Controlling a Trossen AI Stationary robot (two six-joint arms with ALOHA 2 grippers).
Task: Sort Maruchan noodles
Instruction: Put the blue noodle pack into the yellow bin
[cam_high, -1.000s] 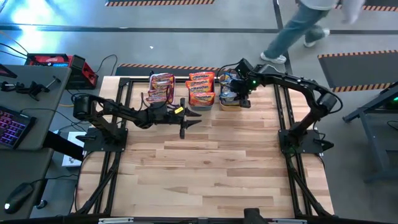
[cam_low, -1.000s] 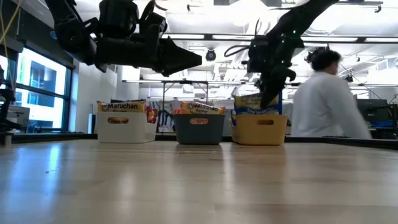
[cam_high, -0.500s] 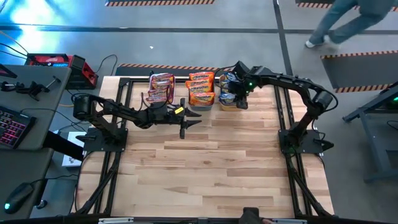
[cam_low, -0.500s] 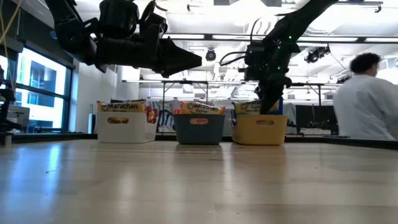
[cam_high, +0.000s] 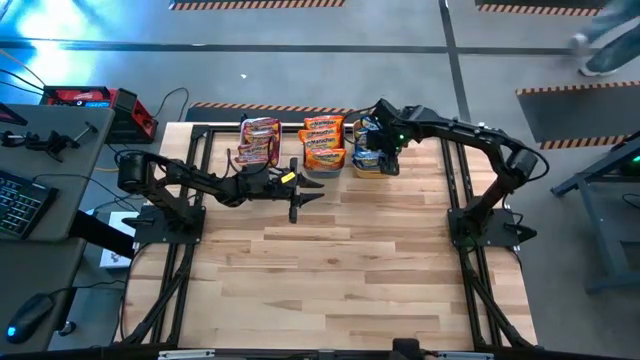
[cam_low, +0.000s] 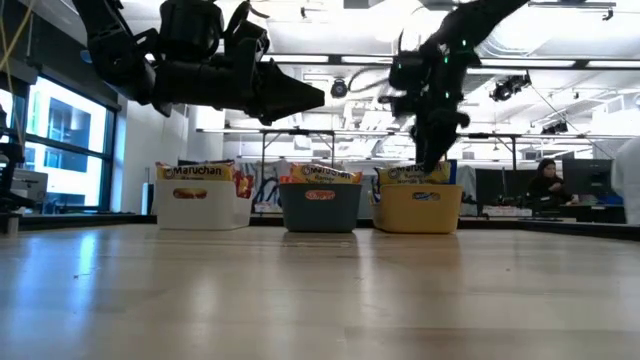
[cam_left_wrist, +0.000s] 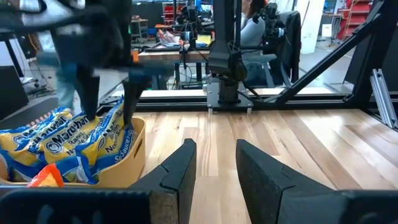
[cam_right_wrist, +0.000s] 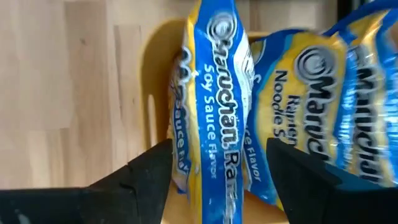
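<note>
Three bins stand in a row at the table's far edge. The white bin holds pink-red Maruchan noodles. Orange packets fill the teal bin, and blue-and-yellow packets fill the yellow bin. My right gripper points down over the yellow bin, open. Its fingers stand on either side of a blue-and-yellow packet that stands on edge in the bin. My left gripper hangs level above the table in front of the bins, open, nothing between its fingers.
Bare wooden table stretches from the bins to the near edge. Black frame rails run along the table's sides. A desk with a keyboard stands beyond the left edge. A person is far off in the room.
The blue-and-yellow packet that stood above the yellow bin's rim under my right gripper has sunk into the bin among the others. My right gripper stays above it. A person has walked off to the right behind the table.
</note>
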